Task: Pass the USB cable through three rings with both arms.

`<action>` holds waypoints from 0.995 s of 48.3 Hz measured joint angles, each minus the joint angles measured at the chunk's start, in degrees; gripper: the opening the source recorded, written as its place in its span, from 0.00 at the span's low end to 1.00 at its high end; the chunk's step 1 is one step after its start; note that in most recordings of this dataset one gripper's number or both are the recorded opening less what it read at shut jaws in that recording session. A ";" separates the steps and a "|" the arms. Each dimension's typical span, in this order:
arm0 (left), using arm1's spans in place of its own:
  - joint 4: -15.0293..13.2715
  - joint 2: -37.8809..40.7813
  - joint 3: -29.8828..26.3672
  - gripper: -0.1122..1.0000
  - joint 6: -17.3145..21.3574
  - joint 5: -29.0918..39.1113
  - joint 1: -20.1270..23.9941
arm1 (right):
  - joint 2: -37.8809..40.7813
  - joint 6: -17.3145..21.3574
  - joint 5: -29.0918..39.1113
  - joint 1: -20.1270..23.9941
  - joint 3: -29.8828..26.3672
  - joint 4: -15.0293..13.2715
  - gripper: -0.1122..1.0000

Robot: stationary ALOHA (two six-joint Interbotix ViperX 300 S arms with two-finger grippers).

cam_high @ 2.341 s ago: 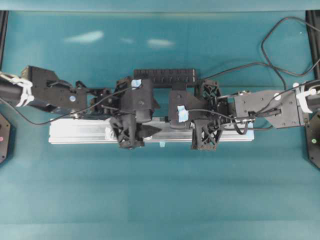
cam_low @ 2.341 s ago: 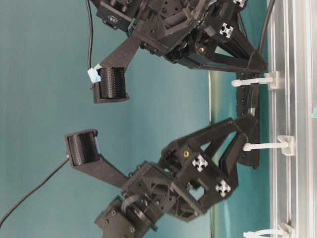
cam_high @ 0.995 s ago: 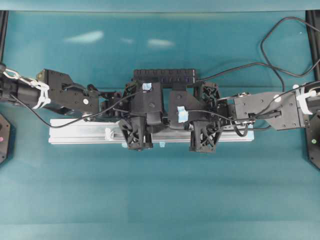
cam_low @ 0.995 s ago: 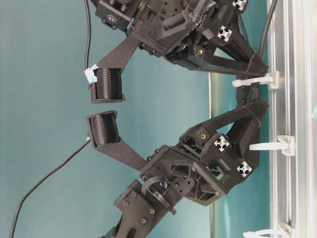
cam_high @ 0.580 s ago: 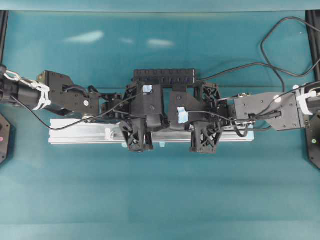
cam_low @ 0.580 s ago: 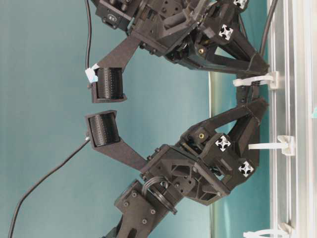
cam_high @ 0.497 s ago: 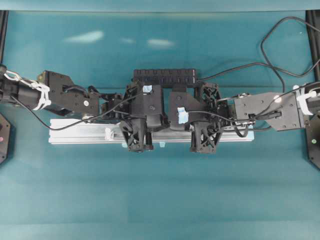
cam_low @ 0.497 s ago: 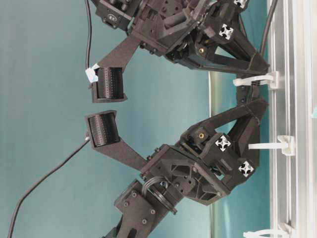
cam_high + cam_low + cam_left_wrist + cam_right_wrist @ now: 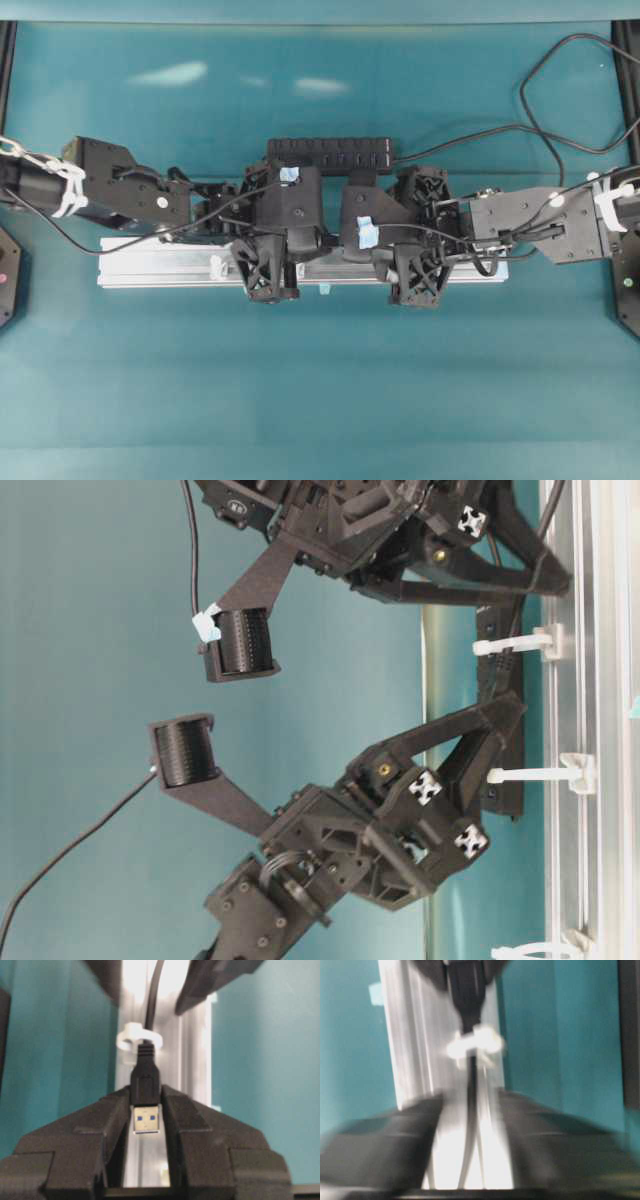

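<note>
The USB cable's plug (image 9: pixel 146 1091) sits over the silver rail (image 9: pixel 150 268), clamped between the left gripper (image 9: pixel 146 1110) fingers (its cord running back through a white ring (image 9: pixel 139 1038)), while the right gripper (image 9: pixel 470 1110) straddles the cord beyond the ring with jaws apart, gripping nothing.

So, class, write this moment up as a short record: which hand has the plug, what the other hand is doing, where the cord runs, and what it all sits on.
left hand: shut on the plug of the USB cable
right hand: jaws apart, cord running between them, not gripped
USB cable: passes through one ring just behind the plug
rings seen: three white loops standing on the rail
next ring: cord not yet through it
hub: black, lying behind the rail
</note>
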 measured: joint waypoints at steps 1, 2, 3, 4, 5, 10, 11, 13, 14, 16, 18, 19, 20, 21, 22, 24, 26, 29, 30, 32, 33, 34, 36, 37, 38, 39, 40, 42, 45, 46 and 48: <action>0.00 -0.18 0.00 0.31 0.00 0.44 0.00 | 0.00 0.35 0.00 0.09 0.00 0.00 0.56; 0.00 -0.26 0.00 0.31 0.00 0.79 0.00 | -0.09 0.44 0.09 0.09 0.09 0.00 0.61; 0.00 -0.53 0.00 0.31 0.00 1.23 0.00 | -0.09 0.62 0.09 0.26 0.00 0.00 0.67; 0.00 -0.70 0.00 0.31 0.00 1.58 0.00 | -0.18 0.62 0.18 0.26 0.00 0.00 0.72; 0.00 -0.97 0.00 0.31 0.00 2.02 0.00 | -0.26 0.88 0.09 0.44 0.09 0.00 0.78; 0.00 -2.37 0.18 0.31 0.00 3.96 -0.09 | -0.97 0.97 0.09 1.23 0.00 -0.09 0.87; 0.00 -2.64 0.26 0.31 0.00 4.13 0.00 | -1.14 1.05 0.09 1.32 0.00 0.00 0.86; 0.00 -3.16 0.44 0.31 0.00 4.48 0.00 | -1.49 1.05 0.09 1.41 0.00 -0.09 0.83; 0.00 -3.25 0.53 0.31 0.09 4.57 0.00 | -1.58 1.05 0.09 1.41 0.00 -0.09 0.82; 0.00 -3.69 0.79 0.31 0.09 4.66 0.09 | -1.93 1.05 0.18 1.41 0.00 -0.18 0.81; 0.00 -4.13 1.05 0.31 0.09 4.75 0.09 | -2.29 1.05 0.18 1.32 0.00 -0.35 0.81; 0.00 -4.31 1.23 0.31 0.09 4.83 0.09 | -2.46 1.05 0.18 1.32 0.00 -0.44 0.81; 0.00 -4.48 1.23 0.31 0.00 5.01 0.09 | -2.72 1.05 0.18 1.32 0.00 -0.53 0.81; 0.00 -4.66 1.32 0.31 0.09 5.19 0.00 | -2.90 1.05 0.18 1.32 0.00 -0.70 0.81; 0.00 -4.92 1.41 0.31 0.09 5.36 0.09 | -3.16 0.97 0.09 1.32 0.00 -0.88 0.81; 0.00 -5.36 1.41 0.31 0.09 5.89 0.09 | -3.78 1.05 0.09 1.32 0.00 -1.14 0.81; 0.00 -5.89 1.49 0.31 0.09 6.50 0.09 | -4.31 0.97 0.09 1.32 -0.09 -1.49 0.81; 0.00 -6.94 1.49 0.31 0.00 7.21 0.09 | -4.92 1.05 0.00 1.32 -0.35 -1.76 0.81; 0.00 -7.29 1.49 0.31 0.09 7.29 0.09 | -5.01 1.05 -0.09 1.32 -0.53 -1.93 0.81; 0.00 -7.91 1.58 0.31 0.09 7.47 0.00 | -5.19 1.05 -0.26 1.23 -0.97 -2.11 0.81; 0.00 -8.26 1.49 0.31 0.09 7.47 0.00 | -5.19 1.05 -0.62 1.32 -1.14 -2.20 0.81; 0.00 -8.70 1.58 0.31 0.09 7.47 0.00 | -5.19 1.05 -0.97 1.32 -1.41 -2.20 0.81; 0.00 -9.32 1.58 0.31 0.09 7.56 -0.09 | -5.10 1.05 -1.67 1.32 -1.76 -2.29 0.81; 0.00 -9.67 1.49 0.31 0.18 7.56 -0.18 | -5.01 1.05 -2.20 1.23 -1.93 -2.29 0.81; 0.00 -10.02 1.58 0.31 0.18 7.65 -0.26 | -5.01 1.05 -2.64 1.23 -2.11 -2.29 0.80; 0.00 -10.37 1.58 0.31 0.18 7.73 -0.35 | -4.83 1.05 -3.16 1.23 -2.20 -2.29 0.80; 0.00 -10.72 1.58 0.31 0.18 7.73 -0.53 | -4.75 1.05 -3.69 1.23 -2.37 -2.37 0.80; 0.00 -11.43 1.67 0.31 0.18 7.73 -0.79 | -4.57 1.05 -4.57 1.14 -2.55 -2.37 0.80; 0.00 -12.48 1.85 0.31 0.18 7.82 -1.41 | -4.31 1.05 -5.98 0.97 -2.81 -2.37 0.80; 0.00 -12.66 1.93 0.31 0.18 7.82 -1.58 | -4.31 1.05 -6.50 0.79 -2.81 -2.37 0.80; 0.00 -13.10 2.02 0.31 0.18 7.73 -1.93 | -4.22 1.14 -7.29 0.53 -2.90 -2.37 0.80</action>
